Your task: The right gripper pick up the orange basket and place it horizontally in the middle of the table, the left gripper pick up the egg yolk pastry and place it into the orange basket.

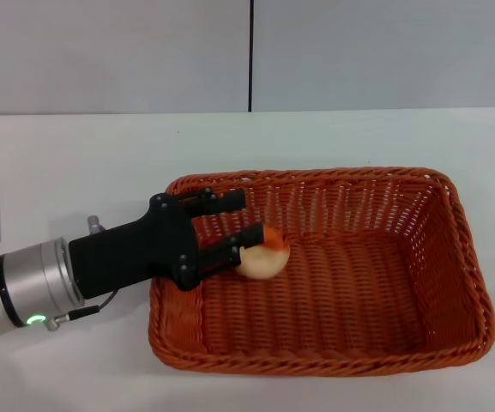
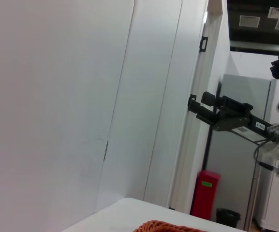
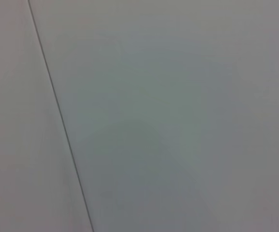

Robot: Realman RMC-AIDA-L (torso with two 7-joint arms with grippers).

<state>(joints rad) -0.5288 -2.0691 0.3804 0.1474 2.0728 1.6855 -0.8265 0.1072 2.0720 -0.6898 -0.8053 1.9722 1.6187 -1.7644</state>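
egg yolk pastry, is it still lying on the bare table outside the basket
No, the egg yolk pastry sits inside the orange basket, below the fingertips of the left gripper reaching over the rim.

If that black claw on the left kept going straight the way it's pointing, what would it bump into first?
Probably nothing in the orange basket: the left gripper points level, well above the egg yolk pastry, and would pass over the basket's right wall. Depth is uncertain.

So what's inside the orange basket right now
The egg yolk pastry sits on the basket floor near its left end, with the left gripper reaching over the rim, fingers spread above it. The floor under pastry and fingers is hidden.
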